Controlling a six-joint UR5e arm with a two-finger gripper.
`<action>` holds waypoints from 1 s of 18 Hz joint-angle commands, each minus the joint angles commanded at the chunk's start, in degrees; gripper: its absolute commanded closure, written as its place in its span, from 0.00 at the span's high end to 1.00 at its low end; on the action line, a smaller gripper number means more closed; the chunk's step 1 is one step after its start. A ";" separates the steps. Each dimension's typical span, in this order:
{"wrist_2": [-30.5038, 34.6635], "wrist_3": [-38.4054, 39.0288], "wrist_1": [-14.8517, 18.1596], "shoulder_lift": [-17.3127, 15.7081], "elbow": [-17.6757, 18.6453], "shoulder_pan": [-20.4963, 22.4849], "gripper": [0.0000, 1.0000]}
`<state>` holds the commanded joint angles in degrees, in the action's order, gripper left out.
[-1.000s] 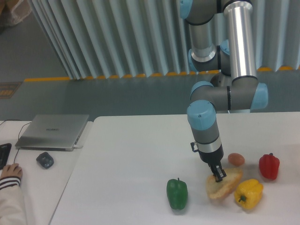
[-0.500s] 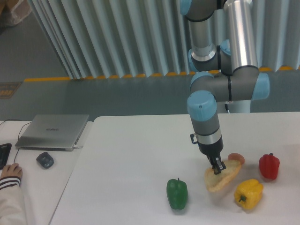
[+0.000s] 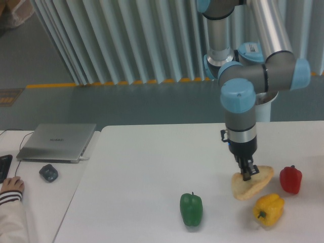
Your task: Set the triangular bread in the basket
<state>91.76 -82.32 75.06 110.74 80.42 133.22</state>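
The triangular bread (image 3: 251, 183) is pale tan with a browner edge. It hangs tilted, lifted off the white table (image 3: 142, 172) at the right. My gripper (image 3: 247, 174) points straight down and is shut on the bread's upper edge. No basket shows in this view. The small brown egg seen earlier is hidden behind the bread and the gripper.
A red bell pepper (image 3: 290, 179) stands just right of the bread, a yellow bell pepper (image 3: 268, 209) below it, and a green bell pepper (image 3: 191, 208) to the left. On the side desk lie a laptop (image 3: 56, 142), a mouse (image 3: 48, 172) and a person's hand (image 3: 11, 186).
The arm has risen and swung right with the bread, which now hangs higher, closer to the red pepper. The egg has gone out of sight behind them.
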 joint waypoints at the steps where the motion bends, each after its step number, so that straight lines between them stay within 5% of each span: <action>1: 0.17 -2.64 0.26 -0.44 0.09 1.32 0.00; 18: 0.00 -35.97 -0.44 -0.44 0.35 20.49 0.00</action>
<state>91.76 -118.29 74.62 110.30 80.77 153.71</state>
